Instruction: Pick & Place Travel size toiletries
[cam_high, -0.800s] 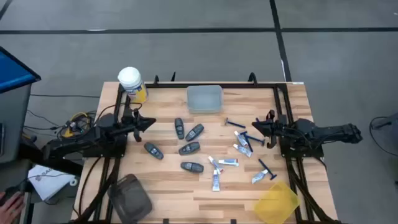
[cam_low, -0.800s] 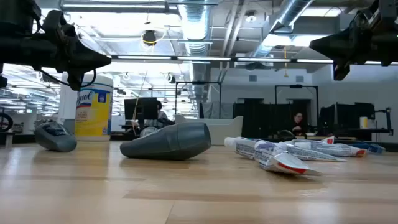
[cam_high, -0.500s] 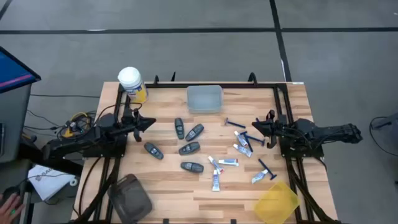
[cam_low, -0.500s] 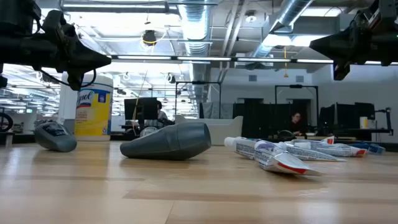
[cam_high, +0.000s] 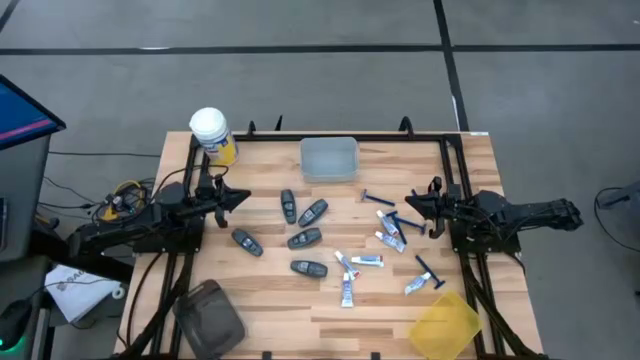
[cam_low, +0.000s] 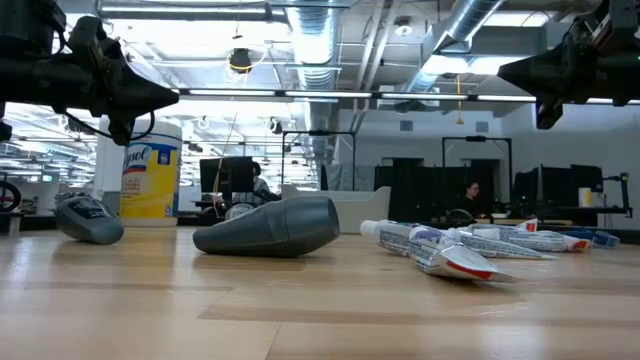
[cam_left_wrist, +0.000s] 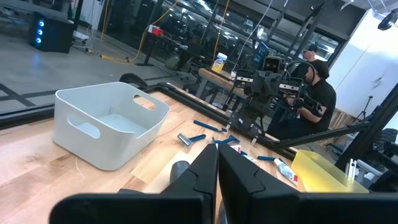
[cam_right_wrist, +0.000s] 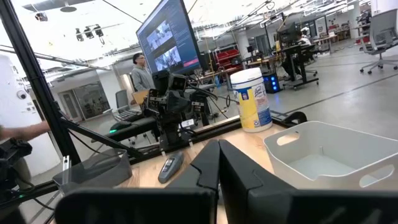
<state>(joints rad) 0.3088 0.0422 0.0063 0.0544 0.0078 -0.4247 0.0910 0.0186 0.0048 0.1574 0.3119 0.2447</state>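
While both dark arms hang above the pale wooden slatted table (cam_high: 270, 300), nothing is held by either. At the table's left edge the left gripper (cam_high: 243, 196) hovers with its fingers pressed together, pointing toward the middle; the wrist view shows the two dark fingers (cam_left_wrist: 200, 177) meeting in a thin seam. Behind it, at the far left corner, stands the big yellow wipes jar with a white lid (cam_high: 213, 134) (not one of the toiletries). At the near left corner lies a dark translucent grey plastic bin (cam_high: 211, 314).

Just right of the left gripper, five dark grey oval pod-like pieces (cam_high: 306, 239) lie scattered flat on the wood, apart from one another; in the low view one of them (cam_low: 268, 227) lies on its side near the camera. Beyond them, at the far edge in the middle, sits a pale translucent rectangular plastic bin (cam_high: 329, 158).

Right of centre lie the small white squeeze tubes with blue and red marks (cam_high: 367, 260), several close together, mixed with blue T-shaped disposable razors (cam_high: 378, 199). One further razor (cam_high: 431, 272) lies nearer the front, just beside another tube.

At the right edge the right gripper (cam_high: 410, 202) hangs above the tubes and razors, its fingers likewise pressed together, touching nothing. A yellow translucent plastic bin (cam_high: 445, 325) sits at the near right corner.
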